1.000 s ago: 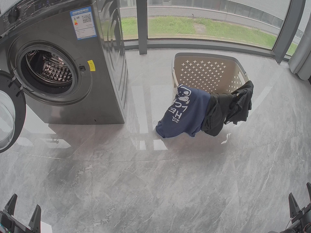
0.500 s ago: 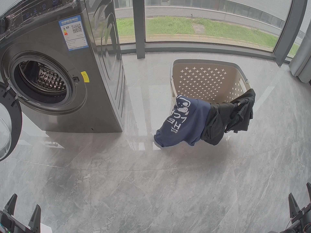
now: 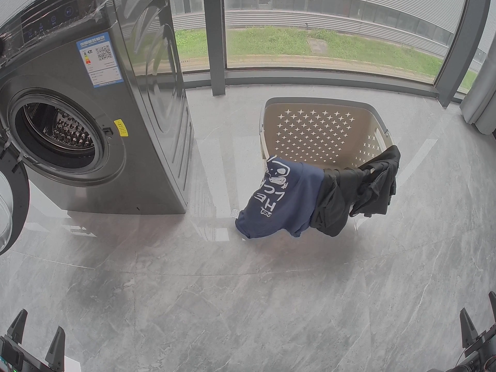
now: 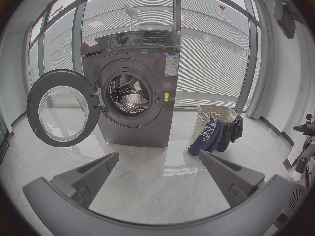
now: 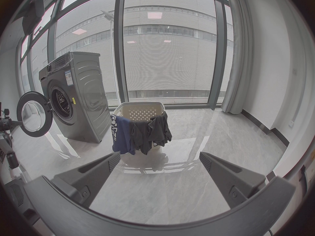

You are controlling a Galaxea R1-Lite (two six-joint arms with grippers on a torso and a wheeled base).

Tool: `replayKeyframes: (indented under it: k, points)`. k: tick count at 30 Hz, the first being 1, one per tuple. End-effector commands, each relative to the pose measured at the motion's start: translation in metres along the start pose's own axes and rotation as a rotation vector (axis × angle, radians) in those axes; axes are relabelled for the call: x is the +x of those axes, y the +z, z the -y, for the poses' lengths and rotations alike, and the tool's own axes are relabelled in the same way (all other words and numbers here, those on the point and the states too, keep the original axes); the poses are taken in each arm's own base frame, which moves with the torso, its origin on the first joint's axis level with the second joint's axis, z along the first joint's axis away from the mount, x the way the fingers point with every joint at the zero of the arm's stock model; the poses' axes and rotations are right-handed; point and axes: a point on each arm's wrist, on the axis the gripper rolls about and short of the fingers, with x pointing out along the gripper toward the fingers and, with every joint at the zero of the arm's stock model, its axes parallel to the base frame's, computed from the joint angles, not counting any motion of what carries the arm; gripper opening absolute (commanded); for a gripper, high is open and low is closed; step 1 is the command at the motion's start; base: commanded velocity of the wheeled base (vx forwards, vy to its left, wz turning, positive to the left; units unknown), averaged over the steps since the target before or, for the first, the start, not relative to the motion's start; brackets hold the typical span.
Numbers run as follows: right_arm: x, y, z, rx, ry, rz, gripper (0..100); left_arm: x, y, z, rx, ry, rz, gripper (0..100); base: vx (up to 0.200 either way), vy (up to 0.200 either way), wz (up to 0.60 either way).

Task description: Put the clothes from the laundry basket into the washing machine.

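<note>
Dark grey fingers (image 4: 95,171) of the left gripper (image 4: 158,154) are spread wide apart. This gripper sits at the near left edge of the head view. The fingers (image 5: 229,174) of the right gripper (image 5: 159,154) are likewise spread wide apart, at the near right edge. Both grippers are well apart from the task's things.

Grey marble-pattern floor (image 3: 232,295) lies between the grippers and the laundry basket (image 3: 320,125). The basket is beige plastic with star-shaped perforations and stands upright near the window (image 3: 330,21).

Clothes hang over the basket's near rim:
- A navy blue shirt (image 3: 281,200) with white print hangs at the left end of the rim. Whether its lower edge touches the floor cannot be told.
- A black garment (image 3: 356,189) hangs just beside the shirt, touching it, and extends to the right corner of the rim.

The washing machine (image 3: 150,104), a grey front-loader, stands to the left of the basket, near it but apart. Its round door (image 4: 62,107) is swung fully open to the left. The perforated metal drum (image 3: 62,130) is exposed.
</note>
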Motion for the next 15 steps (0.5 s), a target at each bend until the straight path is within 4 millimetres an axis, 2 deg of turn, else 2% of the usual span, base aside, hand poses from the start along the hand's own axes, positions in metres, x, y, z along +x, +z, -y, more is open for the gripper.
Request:
replayKeyframes:
  k: [1,11,15]
  points:
    - [0.0001,-0.0052,0.0000,0.000,0.000,-0.001,100,0.0004,-0.0044,-0.0002,0.000,0.001,-0.007,100,0.000,0.000,0.00]
    - [0.0001,-0.0052,0.0000,0.000,0.000,-0.001,100,0.0004,-0.0044,-0.0002,0.000,0.001,-0.007,100,0.000,0.000,0.00]
    - [0.0001,-0.0052,0.0000,0.000,0.000,-0.001,100,0.0004,-0.0042,-0.0002,0.000,0.001,-0.006,100,0.200,0.000,0.00]
